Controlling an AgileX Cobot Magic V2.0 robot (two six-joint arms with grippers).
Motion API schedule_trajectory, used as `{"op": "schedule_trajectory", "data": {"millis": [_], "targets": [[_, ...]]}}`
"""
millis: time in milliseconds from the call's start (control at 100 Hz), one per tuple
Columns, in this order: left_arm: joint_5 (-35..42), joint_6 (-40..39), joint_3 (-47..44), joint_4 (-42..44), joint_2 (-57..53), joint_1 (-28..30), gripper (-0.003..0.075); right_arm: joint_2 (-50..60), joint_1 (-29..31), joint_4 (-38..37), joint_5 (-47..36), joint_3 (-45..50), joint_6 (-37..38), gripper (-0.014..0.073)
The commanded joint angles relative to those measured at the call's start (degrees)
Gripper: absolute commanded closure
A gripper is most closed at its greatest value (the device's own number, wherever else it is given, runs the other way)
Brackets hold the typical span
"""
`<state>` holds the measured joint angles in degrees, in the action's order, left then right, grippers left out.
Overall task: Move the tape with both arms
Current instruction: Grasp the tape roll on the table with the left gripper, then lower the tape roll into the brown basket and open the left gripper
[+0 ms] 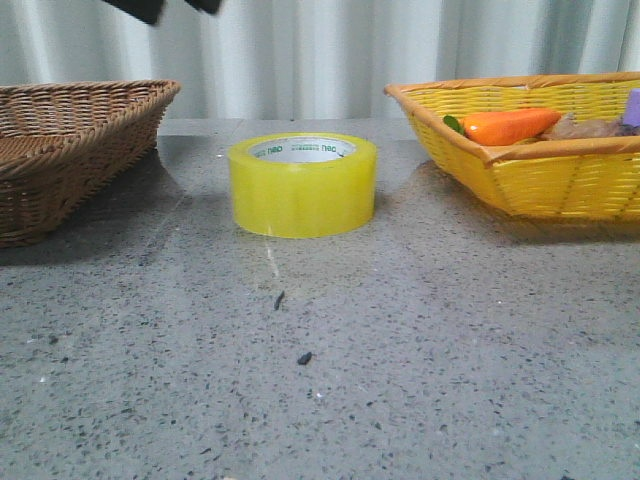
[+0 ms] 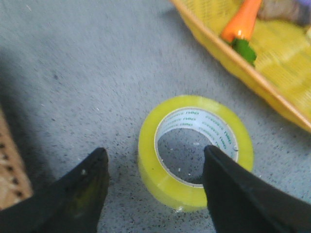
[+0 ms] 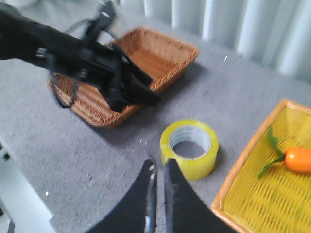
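Speckled grey table (image 1: 420,380); brown basket (image 1: 70,150) left, yellow basket (image 1: 540,180) right; yellow tape (image 1: 302,184) flat between them, core axis upright; left gripper (image 2: 155,194) spread wide just above, one finger over core; right gripper (image 3: 159,194) nearly closed, empty, farther off

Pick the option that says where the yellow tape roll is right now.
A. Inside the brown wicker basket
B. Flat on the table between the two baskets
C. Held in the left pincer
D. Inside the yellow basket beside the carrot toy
B: the tape roll lies flat on the table, apart from the brown basket and the yellow basket, with the open left pincer above it, not gripping it.
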<state>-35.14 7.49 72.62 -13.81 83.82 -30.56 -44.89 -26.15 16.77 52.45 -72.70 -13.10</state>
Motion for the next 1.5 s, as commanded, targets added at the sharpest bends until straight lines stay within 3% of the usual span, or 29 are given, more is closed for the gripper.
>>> {"op": "schedule_trajectory", "data": {"millis": [0, 220, 570, 660, 770, 1160, 1360, 1490], "targets": [[-4.1, 0.3, 7.7, -0.4, 4.2, -0.5, 0.0335, 7.1, 0.1, -0.3, -10.5, 4.3, -0.6, 0.0641], [-12.2, 0.3, 19.3, 0.5, 15.9, -0.5, 0.0330, 16.7, 0.1, -0.3, -12.6, 11.0, 2.0, 0.0641], [-12.4, 0.3, 20.9, 0.9, 22.7, -0.5, 0.0340, 17.5, 0.1, -0.1, -8.7, 11.0, 2.7, 0.0641], [-12.4, 0.3, 20.9, 0.8, 23.0, -0.5, 0.0446, 17.5, 0.1, -0.1, -8.9, 11.0, 2.7, 0.0641], [-12.9, 0.3, 21.1, 0.7, 22.5, -0.5, 0.0742, 17.4, 0.1, -0.1, -9.2, 11.0, 2.7, 0.0641], [-15.4, 0.3, 35.8, 9.5, 13.0, 3.8, 0.0741, 17.4, 0.1, -0.3, -11.5, 11.0, 2.7, 0.0641], [-21.2, 0.3, 36.5, 21.6, 10.1, 11.5, 0.0741, 17.4, 0.1, -0.3, -11.9, 11.0, 2.7, 0.0641], [-24.9, 0.3, 34.2, 21.6, 10.1, 18.3, 0.0741, 17.4, 0.1, -0.3, -11.9, 11.0, 2.7, 0.0641]]}}
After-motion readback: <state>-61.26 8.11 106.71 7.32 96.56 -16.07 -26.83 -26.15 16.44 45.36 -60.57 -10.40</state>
